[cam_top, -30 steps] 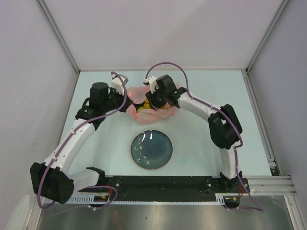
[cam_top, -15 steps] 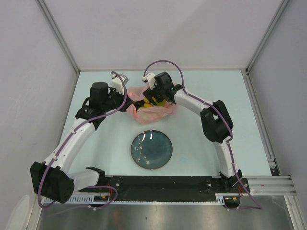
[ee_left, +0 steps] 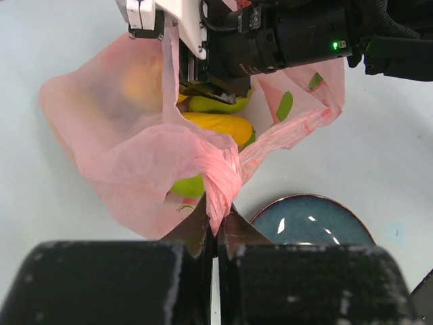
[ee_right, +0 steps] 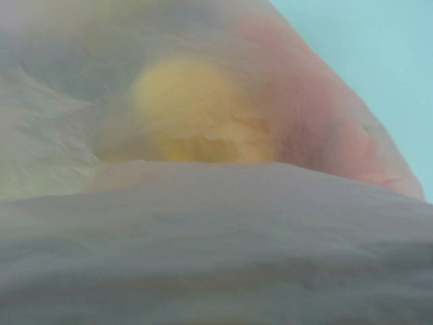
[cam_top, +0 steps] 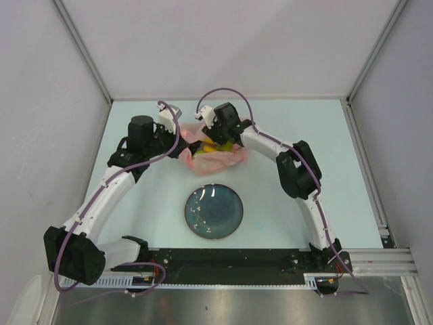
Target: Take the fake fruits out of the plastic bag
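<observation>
A: While the right gripper (cam_top: 214,137) is nose-down in the plastic bag (cam_top: 218,160), what does top view give you?

B: Bag sits at 12 o'clock of the plate (cam_top: 214,212), apart from it. The left gripper (cam_top: 181,144) is on the bag's 9 o'clock edge, and the right one enters from 12. The fake fruits (cam_top: 211,146) show as a yellow-green patch in the bag mouth.

A: Left wrist?

B: Left jaws clenched on a twisted fold of pink film at 6 o'clock, propping the mouth open. Inside:
- yellow mango-like piece (ee_left: 218,125) dead centre
- green piece (ee_left: 215,105) just above it, right under the right gripper's tip
- another green fruit (ee_left: 187,186) at 7 o'clock, behind film

Right fingertips are hidden by the gripper's own body. Can't tell if it's released or gripping.

A: Right wrist?

B: Lens smothered by film. Only a blurred yellow-orange blob (ee_right: 193,112) at 11 o'clock, no fingers visible.

A: Step?

B: My read: reach-in for a pick, all fruit I can see is in the bag. Next move calls for closing on one fruit only, with no film between the pads. Then lift straight out while left holds the fold, and head toward the plate at 6 o'clock.
</observation>
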### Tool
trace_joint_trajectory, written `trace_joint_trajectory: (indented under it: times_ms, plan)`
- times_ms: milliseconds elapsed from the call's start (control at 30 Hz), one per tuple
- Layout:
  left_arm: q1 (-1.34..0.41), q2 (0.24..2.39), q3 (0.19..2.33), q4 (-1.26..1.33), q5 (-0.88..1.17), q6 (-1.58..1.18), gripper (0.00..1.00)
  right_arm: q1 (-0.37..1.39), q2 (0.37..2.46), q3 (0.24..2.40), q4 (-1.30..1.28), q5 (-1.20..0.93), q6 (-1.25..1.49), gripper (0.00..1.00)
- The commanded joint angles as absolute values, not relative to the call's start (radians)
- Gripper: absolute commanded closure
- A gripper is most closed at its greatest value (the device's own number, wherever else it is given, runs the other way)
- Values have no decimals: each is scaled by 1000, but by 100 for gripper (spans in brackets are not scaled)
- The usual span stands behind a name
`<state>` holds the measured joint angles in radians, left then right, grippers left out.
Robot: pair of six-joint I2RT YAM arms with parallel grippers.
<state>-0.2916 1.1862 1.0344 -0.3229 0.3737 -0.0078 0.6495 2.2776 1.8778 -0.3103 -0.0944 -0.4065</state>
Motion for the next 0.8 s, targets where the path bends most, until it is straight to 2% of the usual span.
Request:
trace_joint_trajectory:
  times_ms: [0, 33, 133, 233, 400, 467, 500, 533, 567, 633, 767]
  plan:
    - [-285, 1184, 1055, -284, 393, -3, 99, 649, 2218, 1873, -305, -106, -451, 65]
    - [-285, 1184, 1054, -282, 393, -5, 100, 647, 2204, 1867, -310, -110, -449, 71]
    - [-285, 1184, 1046, -275, 394, -12, 100, 647, 2143, 1841, -330, -149, -434, 78]
    - [-285, 1183, 1045, -270, 394, -14, 100, 650, 2079, 1792, -350, -181, -416, 81]
    - [-285, 1167, 1048, -275, 396, -15, 100, 663, 2002, 1672, -362, -166, -405, 80]
    - [-285, 1158, 1045, -294, 400, -12, 100, 679, 1953, 1613, -361, -158, -402, 75]
    - [-285, 1149, 1039, -298, 399, -14, 100, 696, 1927, 1573, -348, -117, -396, 70]
    - [-285, 1140, 1029, -298, 397, -14, 100, 713, 1901, 1457, -330, -92, -388, 59]
    - [-285, 1132, 1003, -301, 400, -15, 100, 732, 1844, 1401, -309, -81, -379, 55]
    - [-285, 1108, 974, -299, 403, -21, 100, 781, 1803, 1269, -305, -98, -379, 52]
    - [-285, 1075, 913, -305, 408, -32, 100, 796, 1766, 1236, -260, -88, -356, 53]
